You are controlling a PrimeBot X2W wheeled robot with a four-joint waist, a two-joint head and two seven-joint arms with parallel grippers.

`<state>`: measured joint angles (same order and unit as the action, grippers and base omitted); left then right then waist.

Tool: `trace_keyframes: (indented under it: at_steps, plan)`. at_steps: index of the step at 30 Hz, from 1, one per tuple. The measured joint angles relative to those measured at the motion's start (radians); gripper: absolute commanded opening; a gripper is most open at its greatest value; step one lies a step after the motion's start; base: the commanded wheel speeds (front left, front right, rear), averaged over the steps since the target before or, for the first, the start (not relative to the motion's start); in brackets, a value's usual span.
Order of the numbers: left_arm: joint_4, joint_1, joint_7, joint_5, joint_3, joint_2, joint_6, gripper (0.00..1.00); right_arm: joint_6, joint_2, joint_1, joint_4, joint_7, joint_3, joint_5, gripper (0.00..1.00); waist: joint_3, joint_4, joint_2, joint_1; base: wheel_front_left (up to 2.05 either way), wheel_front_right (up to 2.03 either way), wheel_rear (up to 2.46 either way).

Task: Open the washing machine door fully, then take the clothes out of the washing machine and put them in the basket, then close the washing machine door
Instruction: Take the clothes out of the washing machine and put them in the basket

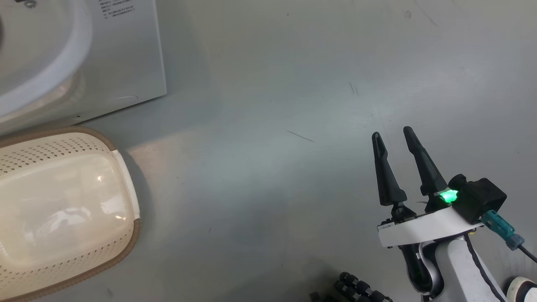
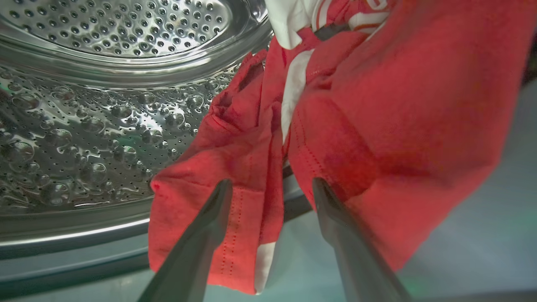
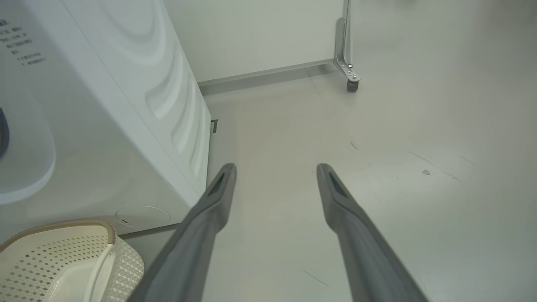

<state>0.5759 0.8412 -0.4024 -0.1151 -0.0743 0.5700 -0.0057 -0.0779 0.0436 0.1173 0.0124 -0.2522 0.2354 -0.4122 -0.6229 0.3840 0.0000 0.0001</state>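
Left wrist view: left gripper [image 2: 272, 181] is pointing into the red clothes [image 2: 377, 105], fingers spread wide either side of a fold, not clamping, likely lining up a pinch. Clothes are hanging over the steel drum [image 2: 105, 126] lip, centre-right of frame. Head view: right gripper [image 1: 392, 132], fingers wide and holding nothing, is idling lower right; basket [image 1: 126, 247] is sitting lower left by the washing machine [image 1: 126, 50], handy for the drop.

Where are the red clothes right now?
In the left wrist view, the red clothes hang across the front rim of the perforated steel drum, on that view's right side, directly ahead of the open left gripper.
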Motion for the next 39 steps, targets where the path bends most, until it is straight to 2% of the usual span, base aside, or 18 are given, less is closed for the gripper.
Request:
trace_keyframes:
  at_steps: [15, 26, 27, 29, 30, 39]
  plan:
    - [0.038, 0.040, -0.020, -0.011, -0.002, 0.013, 0.002, 1.00, -0.004, -0.003, 0.002, 0.004, 0.000, 0.000, 0.002, 1.00, -0.013, 0.004, 0.0000, 0.0000, 0.00, 0.00, 0.00]
    - [0.064, 0.061, -0.040, -0.010, 0.014, 0.013, 0.024, 1.00, -0.009, -0.003, 0.008, 0.003, 0.000, 0.000, 0.001, 1.00, -0.026, 0.001, 0.0000, -0.0001, 0.00, 0.00, 0.00]
    - [0.067, 0.061, -0.043, -0.008, 0.017, 0.012, 0.029, 0.76, -0.009, -0.003, 0.009, 0.003, 0.000, 0.000, 0.001, 1.00, -0.027, 0.001, 0.0000, -0.0001, 0.00, 0.00, 0.00]
    - [0.070, 0.062, -0.046, -0.001, 0.025, 0.012, 0.032, 0.12, -0.009, -0.003, 0.011, 0.003, 0.000, 0.000, 0.001, 1.00, -0.028, 0.000, 0.0000, -0.0001, 0.00, 0.00, 0.00]
    - [0.071, 0.064, -0.046, 0.000, 0.027, 0.011, 0.032, 0.00, -0.009, -0.003, 0.013, 0.003, 0.000, 0.000, 0.000, 1.00, -0.028, -0.001, 0.0000, -0.0001, 0.00, 0.00, 0.00]
    - [0.073, 0.077, -0.045, 0.002, 0.029, 0.004, 0.037, 0.00, -0.009, -0.003, 0.018, 0.002, 0.000, 0.000, 0.000, 1.00, -0.029, -0.008, 0.0000, -0.0001, 0.00, 0.00, 0.00]
